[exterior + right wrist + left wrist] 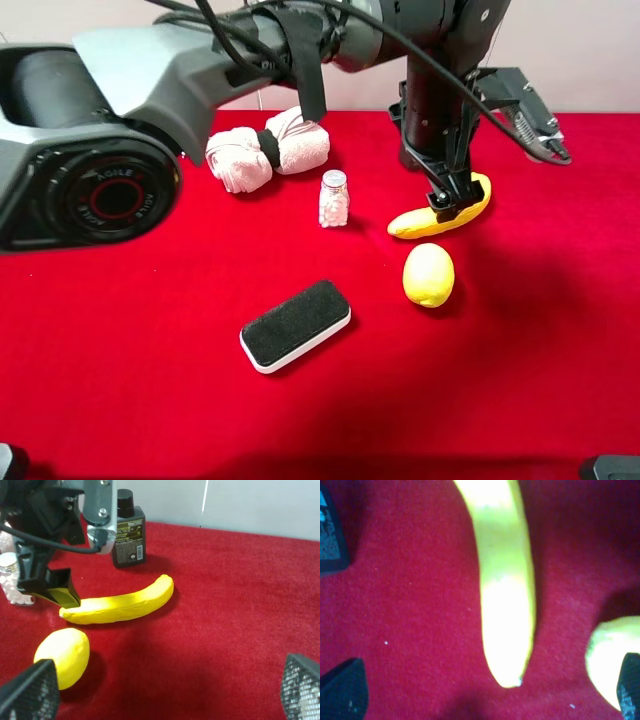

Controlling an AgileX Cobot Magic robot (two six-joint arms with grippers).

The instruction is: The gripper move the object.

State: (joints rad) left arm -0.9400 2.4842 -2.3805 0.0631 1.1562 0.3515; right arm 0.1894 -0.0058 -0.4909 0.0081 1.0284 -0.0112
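Left gripper (pixel 452 208) is your arm for this. It hangs right over the banana (pixel 440 215), which lies on the red cloth (pixel 150 400) right of centre, just behind the lemon (pixel 428 274). Jaws are apart, nothing held.

In the left wrist view the banana (pixel 505 580) runs between the two fingertips (pixel 342 690), long axis crosswise to the closing line. A squeeze would land across its width.

Catch: you look to be near its tip on the lemon side, not mid-length, and the lemon (pixel 610 660) sits close by one finger. I'd shift along the banana toward its middle before closing. The pads aren't low enough yet.

Right gripper (pixel 165 692) is also spread wide and empty, well apart from the banana (pixel 120 605). Leave it.
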